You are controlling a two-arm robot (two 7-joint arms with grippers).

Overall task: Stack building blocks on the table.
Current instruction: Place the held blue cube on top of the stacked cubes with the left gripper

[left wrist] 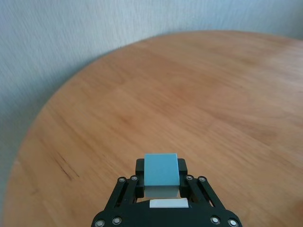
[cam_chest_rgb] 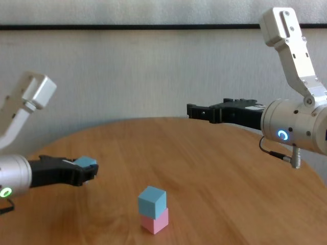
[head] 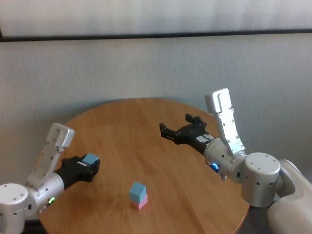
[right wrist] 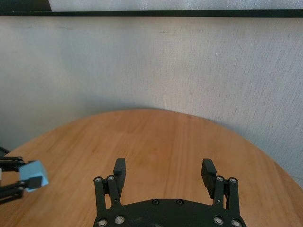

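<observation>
Head view: your left gripper (head: 90, 165) grips a blue block (head: 89, 159) at nine o'clock on the table (head: 126, 126). A blue cube (head: 137, 191) sits on the pink cube (head: 140, 203) at six.

Right wrist view: your right gripper (right wrist: 163, 171) is wide open, holding nothing.

Behind the work area you see a pale grey-white wall with a fine, slightly rough texture (head: 122, 68), filling the whole background in every view. A thin dark horizontal strip (head: 156, 35) runs across that wall near the top in the head view, tilting up slightly toward your right; above the strip, the surface looks a little lighter and smoother (head: 146, 14). The same strip shows level near the top in the chest view and along the very top in the right wrist view. In the left wrist view you see only the textured wall, without the strip.
</observation>
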